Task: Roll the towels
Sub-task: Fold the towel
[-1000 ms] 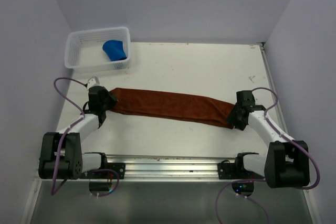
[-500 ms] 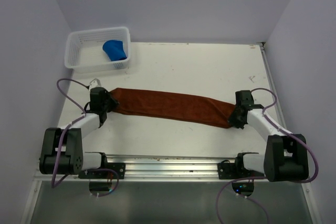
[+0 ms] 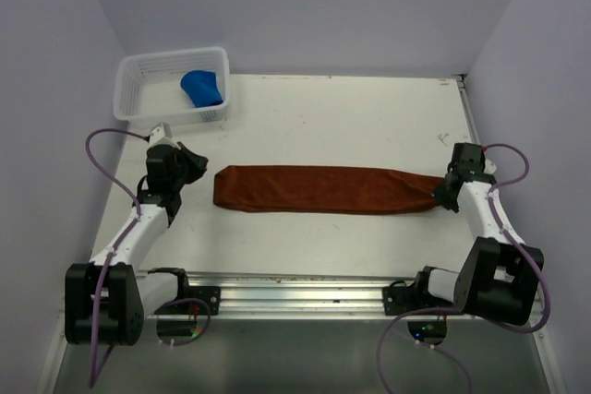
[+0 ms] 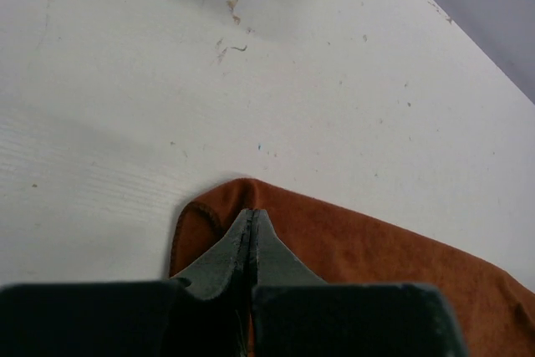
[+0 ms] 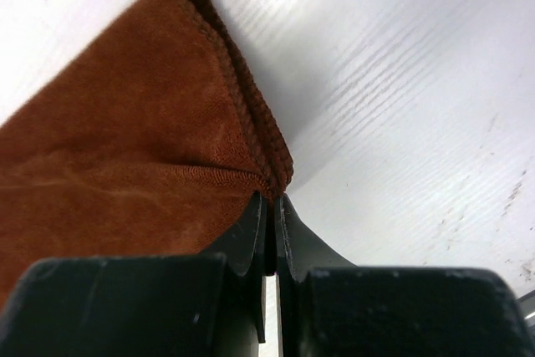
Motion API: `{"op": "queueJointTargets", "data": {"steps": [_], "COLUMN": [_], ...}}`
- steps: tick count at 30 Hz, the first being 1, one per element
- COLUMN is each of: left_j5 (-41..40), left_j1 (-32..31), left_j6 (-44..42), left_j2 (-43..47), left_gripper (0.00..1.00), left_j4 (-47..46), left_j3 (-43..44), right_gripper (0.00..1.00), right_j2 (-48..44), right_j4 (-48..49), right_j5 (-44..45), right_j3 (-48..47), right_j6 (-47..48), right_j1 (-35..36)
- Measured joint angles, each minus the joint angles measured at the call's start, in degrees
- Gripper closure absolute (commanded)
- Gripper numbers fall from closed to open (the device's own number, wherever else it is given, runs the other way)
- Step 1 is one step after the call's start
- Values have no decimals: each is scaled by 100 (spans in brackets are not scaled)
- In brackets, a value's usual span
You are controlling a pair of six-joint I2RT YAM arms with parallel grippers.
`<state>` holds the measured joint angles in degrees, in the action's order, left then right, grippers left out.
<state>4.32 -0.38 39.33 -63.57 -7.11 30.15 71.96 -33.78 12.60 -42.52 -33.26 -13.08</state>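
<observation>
A brown towel (image 3: 323,189) lies folded in a long strip across the table's middle. My right gripper (image 3: 441,195) is shut on its right end; in the right wrist view the fingertips (image 5: 269,196) pinch the hemmed corner of the towel (image 5: 125,140). My left gripper (image 3: 192,165) is shut and empty, a little up and left of the towel's left end. In the left wrist view its closed tips (image 4: 252,215) hang over that end of the towel (image 4: 376,248). A rolled blue towel (image 3: 203,88) sits in the white basket (image 3: 125,99).
The basket stands at the table's far left corner. Walls close in the left, back and right sides. A metal rail (image 3: 305,288) with the arm bases runs along the near edge.
The left gripper has let go of the brown towel's left end and risen. The right gripper has pulled the towel to the right, and it now lies straighter.
</observation>
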Motion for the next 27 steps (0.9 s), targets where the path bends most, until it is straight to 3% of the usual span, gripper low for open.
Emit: {"op": "queueJointTargets", "data": {"steps": [7, 11, 17, 27], "left_j5": [20, 31, 87, 170], "left_j1": [0, 0, 0, 0], "left_j6": [-50, -46, -48, -48], "left_j2": [-192, -372, -616, -710], "left_gripper": [100, 100, 100, 100], "left_j4": [61, 55, -28, -221], "left_j3": [-280, -621, -656, -704], "right_gripper": [100, 100, 100, 100], "right_j2": [-396, -380, -11, 1432], "right_j4": [146, 234, 376, 122], "right_j5": [-304, -503, -678, -710], "right_j3": [-166, -376, -1036, -2747], "right_j6": [297, 426, 656, 1014], "right_j1": [24, 376, 1478, 3161]}}
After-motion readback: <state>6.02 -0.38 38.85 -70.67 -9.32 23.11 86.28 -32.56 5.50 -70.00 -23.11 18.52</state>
